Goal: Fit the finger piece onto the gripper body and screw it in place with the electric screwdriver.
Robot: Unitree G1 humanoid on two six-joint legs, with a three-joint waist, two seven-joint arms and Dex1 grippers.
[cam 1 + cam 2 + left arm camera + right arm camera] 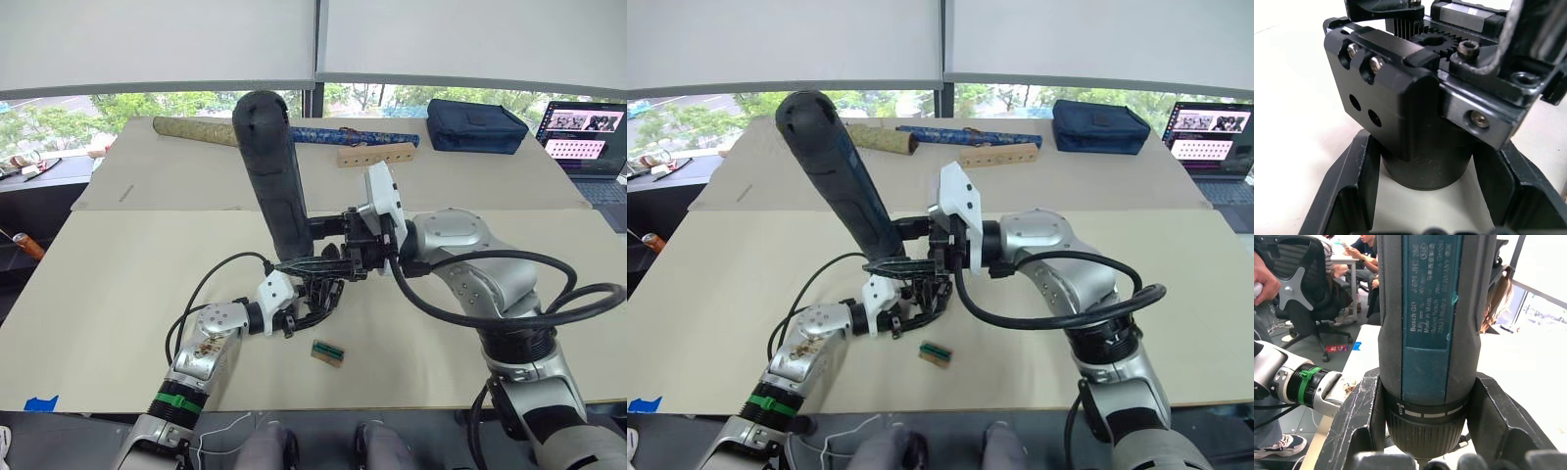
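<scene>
My left gripper (315, 299) is shut on the gripper body (1426, 164), with its fingers (1349, 191) clamped on the round base just above the table. A black finger piece (1388, 93) sits against the body's top, with two screws in it and two empty holes below them. My right gripper (321, 235) is shut on the electric screwdriver (272, 166), its fingers (1359, 423) around the collar. The screwdriver stands nearly upright with its rounded end up and its lower end right over the gripper body. Its bit is hidden.
A small green-brown box (328, 352) lies on the cardboard-covered table (98, 294) just in front of the grippers. At the back are a patterned roll (196, 130), a wooden block with holes (376, 155), a navy bag (477, 125) and a laptop (588, 137).
</scene>
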